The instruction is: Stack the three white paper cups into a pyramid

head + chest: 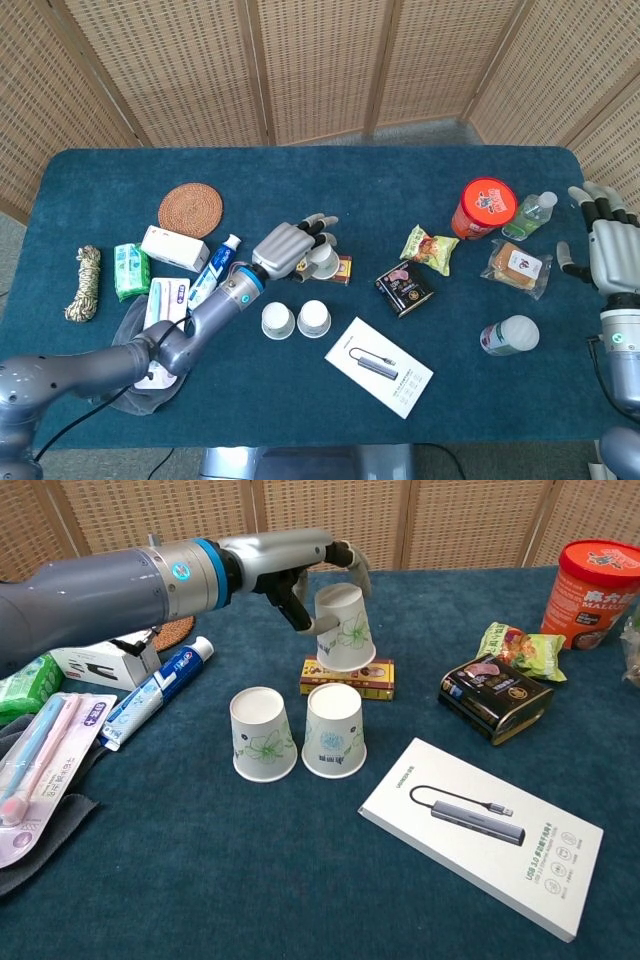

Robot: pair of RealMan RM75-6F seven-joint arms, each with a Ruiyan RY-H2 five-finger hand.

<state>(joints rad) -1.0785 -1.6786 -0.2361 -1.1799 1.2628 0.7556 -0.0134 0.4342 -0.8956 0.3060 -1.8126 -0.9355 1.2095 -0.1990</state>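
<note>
Two white paper cups with a green flower print stand upside down side by side, the left cup and the right cup. My left hand grips a third cup, upside down and tilted, lifted just above a small yellow-and-red box behind the pair. My right hand hangs at the far right edge of the table, fingers apart, holding nothing.
A white adapter box lies right of the cups. A toothpaste tube, a toothbrush pack and a white carton lie to the left. A dark snack pack, a green snack bag and a red tub sit to the right.
</note>
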